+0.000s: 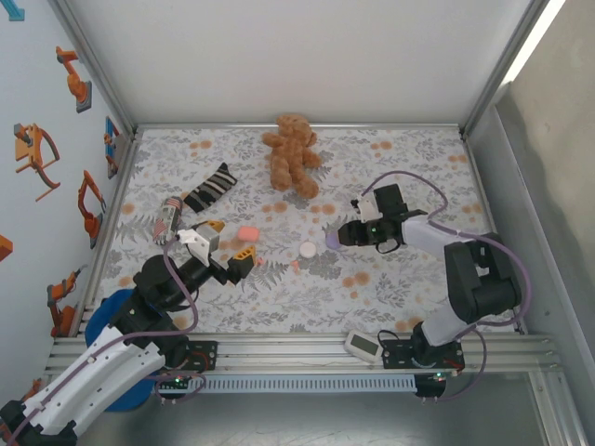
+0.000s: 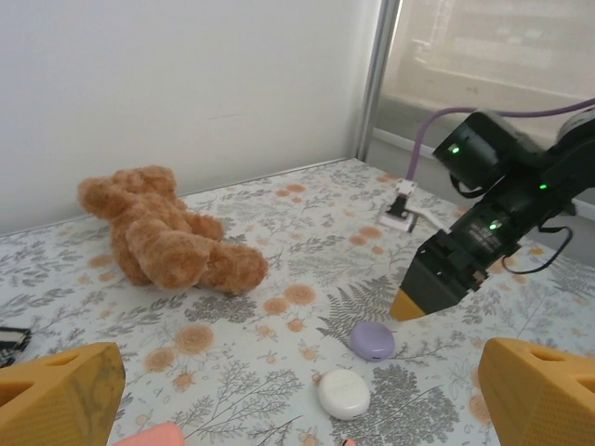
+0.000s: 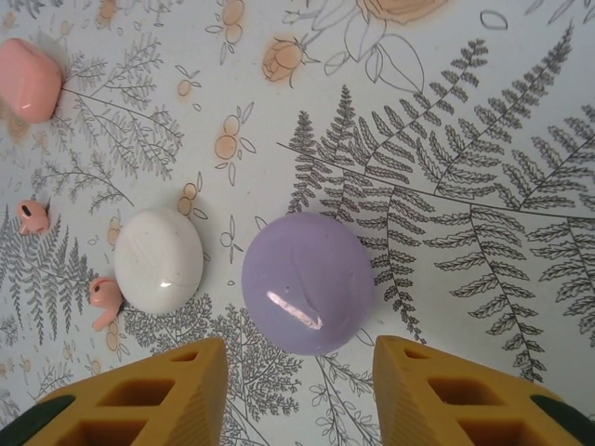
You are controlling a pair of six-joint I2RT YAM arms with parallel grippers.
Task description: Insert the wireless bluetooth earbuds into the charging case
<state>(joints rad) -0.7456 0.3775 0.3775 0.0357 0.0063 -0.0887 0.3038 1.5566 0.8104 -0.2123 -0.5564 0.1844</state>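
Right hand (image 3: 299, 390) is about half open and empty, lilac case (image 3: 309, 282) just above its fingers mid-frame. Pink earbuds (image 3: 106, 297) sit far left.

Lilac case (image 3: 308, 282) just ahead of right claw (image 3: 297, 351): smooth glossy plastic. White case (image 3: 158, 258) beside it: same, w/ glare. Earbuds (image 3: 105, 299) past that: shiny plastic. Fingers (image 3: 158, 400): matt plastic. Mat (image 3: 483, 232) under claw: matt, printed.
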